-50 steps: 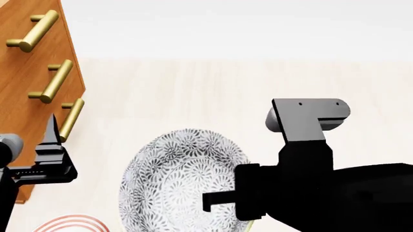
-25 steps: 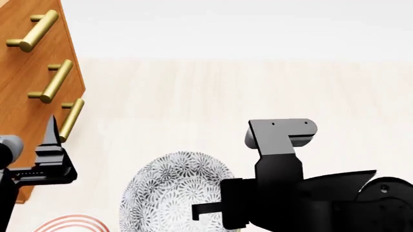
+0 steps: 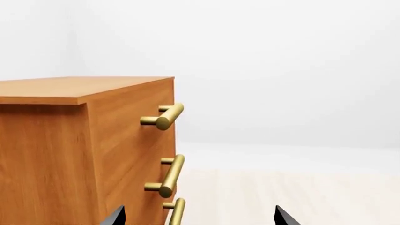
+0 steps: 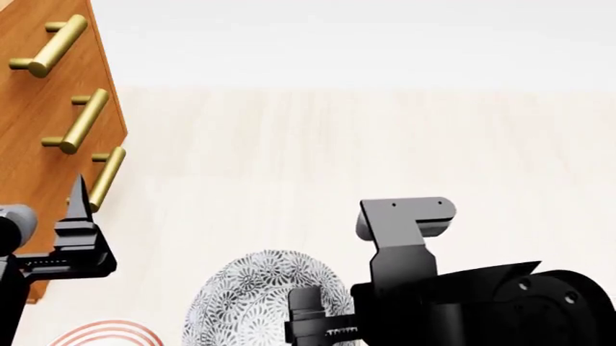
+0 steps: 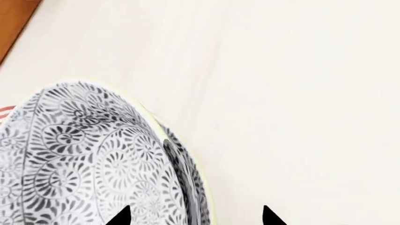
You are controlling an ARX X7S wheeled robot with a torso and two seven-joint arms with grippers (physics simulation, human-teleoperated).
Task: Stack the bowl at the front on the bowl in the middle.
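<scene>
Head view: right gripper [image 4: 318,326] sits low at the frame's near edge, over the right side of the patterned bowl [image 4: 245,299]. Wrist bracket stands upright above it, bulk of the arm runs off to the right. The bowl sits level, its decorated face turned toward the camera, and I'd judge it's let go, with the open fingers still around the rim, but the contact is hidden behind the arm here. A red-ringed bowl [image 4: 101,333] shows just at the bottom left, near the patterned one. Whether that's the middle target I can't confirm. Left gripper [image 4: 77,216] hangs idle beside the wooden drawer unit [image 4: 48,108], fingertips pointing up, close to the lowest brass handle [image 4: 106,176]. Can't tell if it's open or closed.

Left wrist view: only the drawer unit [image 3: 81,150], its handles and the pale tabletop [image 3: 281,197]. Two dark fingertips show well apart at the lower edge, nothing between them, so I read the left as open and empty.

Right wrist view: bowl [image 5: 81,159] fills the lower left of the frame, rim running between the two fingertips [image 5: 119,216]. The fingertips stand wide apart, clear of the rim on both sides.

Risks: an edge grip on a bowl can pivot or slip during transport, but that part is over. The bowl has already landed and rests in place. The arm also blocks the head camera's sight of the drop zone.
</scene>
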